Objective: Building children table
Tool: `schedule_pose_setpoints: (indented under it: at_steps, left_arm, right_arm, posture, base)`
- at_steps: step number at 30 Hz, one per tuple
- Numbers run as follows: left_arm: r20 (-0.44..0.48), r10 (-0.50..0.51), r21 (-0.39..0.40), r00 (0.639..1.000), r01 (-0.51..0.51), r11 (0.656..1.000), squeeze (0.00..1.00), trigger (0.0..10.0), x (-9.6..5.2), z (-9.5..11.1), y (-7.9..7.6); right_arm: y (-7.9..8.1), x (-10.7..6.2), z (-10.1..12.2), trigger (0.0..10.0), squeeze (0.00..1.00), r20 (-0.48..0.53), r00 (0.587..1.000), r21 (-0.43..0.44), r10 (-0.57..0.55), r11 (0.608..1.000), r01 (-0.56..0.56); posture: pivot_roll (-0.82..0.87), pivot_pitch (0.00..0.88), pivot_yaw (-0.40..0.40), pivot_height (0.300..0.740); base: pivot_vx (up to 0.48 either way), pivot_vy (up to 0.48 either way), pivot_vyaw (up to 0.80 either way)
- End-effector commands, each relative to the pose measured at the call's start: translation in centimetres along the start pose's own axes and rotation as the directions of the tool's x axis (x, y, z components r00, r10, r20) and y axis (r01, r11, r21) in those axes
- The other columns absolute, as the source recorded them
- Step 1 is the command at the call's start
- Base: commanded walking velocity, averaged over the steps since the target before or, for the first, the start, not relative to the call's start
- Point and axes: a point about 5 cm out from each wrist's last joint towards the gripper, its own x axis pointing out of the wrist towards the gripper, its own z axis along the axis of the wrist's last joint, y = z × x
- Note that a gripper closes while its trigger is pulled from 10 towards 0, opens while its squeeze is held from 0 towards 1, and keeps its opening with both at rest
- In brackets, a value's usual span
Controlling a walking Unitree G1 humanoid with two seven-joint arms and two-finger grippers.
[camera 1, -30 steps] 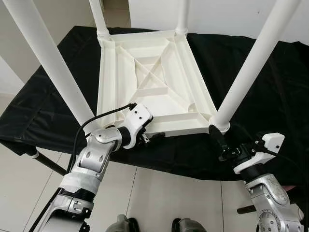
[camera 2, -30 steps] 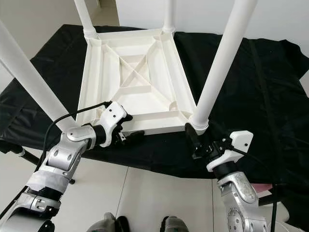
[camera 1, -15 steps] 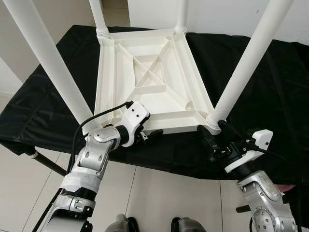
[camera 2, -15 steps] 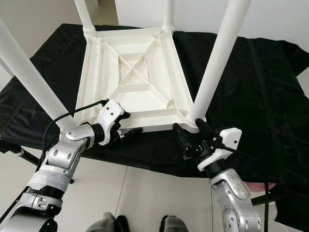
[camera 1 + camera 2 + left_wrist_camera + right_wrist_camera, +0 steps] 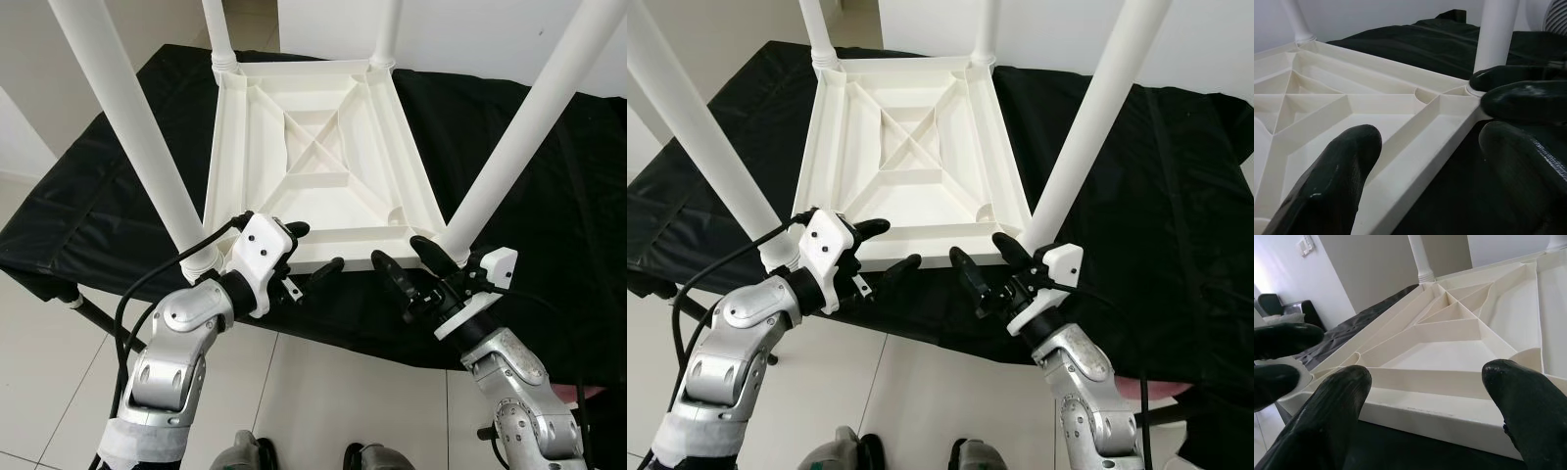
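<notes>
Left eye view: both our left gripper [image 5: 312,248] and right gripper [image 5: 411,262] gape wide at the upturned table [image 5: 323,166]'s near rim — rigid, light, slick plastic, so we'd pinch the rim.

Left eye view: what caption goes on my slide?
Both grippers, fingers open, are at the near edge of the upside-down white table on black cloth.

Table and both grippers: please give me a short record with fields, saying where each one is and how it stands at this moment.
table: white plastic table, upside down on a black cloth, four white legs pointing up
left gripper: left gripper open, fingers astride the table's near edge by the near-left corner
right gripper: right gripper open, at the near edge by the near-right leg
contact: neither gripper closed on the table
</notes>
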Motion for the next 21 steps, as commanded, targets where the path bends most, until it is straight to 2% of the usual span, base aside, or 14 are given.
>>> schedule_pose_setpoints:
  at_steps: [1,4,6,8,13,17,21]
  left_arm:
    - [0.000,0.031,-0.014,1.000,-0.031,0.999,0.00,10.0,-0.3,0.2,-0.3]
    - [-0.002,0.047,-0.017,0.999,-0.047,0.999,0.00,10.0,-0.7,0.3,-0.5]
    - [-0.008,0.105,-0.031,0.994,-0.106,0.994,0.00,10.0,-1.6,0.3,-0.7]
    - [-0.013,0.126,-0.029,0.992,-0.126,0.992,0.00,10.0,-1.9,0.3,-0.7]
    - [-0.031,0.187,0.007,0.982,-0.186,0.982,0.00,10.0,-4.0,0.9,-0.4]
    - [-0.041,0.206,0.012,0.978,-0.205,0.979,0.00,10.0,-4.3,0.9,-0.2]
    - [-0.077,0.250,0.045,0.965,-0.247,0.968,0.00,10.0,-5.4,1.1,0.1]
  right_arm:
    - [0.0,0.3,-0.3,10.0,0.00,-0.007,1.000,-0.006,0.020,1.000,-0.021]
    - [0.0,0.8,-0.4,10.0,0.00,-0.006,0.999,-0.010,0.034,0.999,-0.034]
    - [-0.2,1.7,-0.5,10.0,0.00,-0.004,0.998,-0.015,0.057,0.998,-0.057]
    - [-0.2,2.0,-0.5,10.0,0.00,-0.004,0.998,-0.015,0.067,0.998,-0.067]
    - [-0.2,2.9,-1.0,10.0,0.00,-0.012,0.995,-0.019,0.101,0.995,-0.101]
    - [-0.2,3.0,-1.0,10.0,0.00,-0.010,0.994,-0.017,0.106,0.994,-0.106]
    - [-0.2,3.4,-1.2,10.0,0.00,-0.006,0.993,-0.017,0.121,0.992,-0.121]
  posture:
    - [-0.04,0.095,0.006,0.740]
    - [-0.03,0.097,0.006,0.740]
    - [0.01,0.100,-0.012,0.740]
    - [0.01,0.100,-0.012,0.740]
    - [0.05,0.097,-0.022,0.740]
    - [0.06,0.096,-0.024,0.740]
    - [0.07,0.095,-0.029,0.740]
  base:
    - [0.000,0.000,0.00]
    - [0.000,0.000,0.00]
    - [0.000,0.000,0.00]
    - [0.000,0.000,0.00]
    - [0.000,0.000,0.00]
    - [0.000,0.000,0.00]
    - [0.000,0.000,0.00]
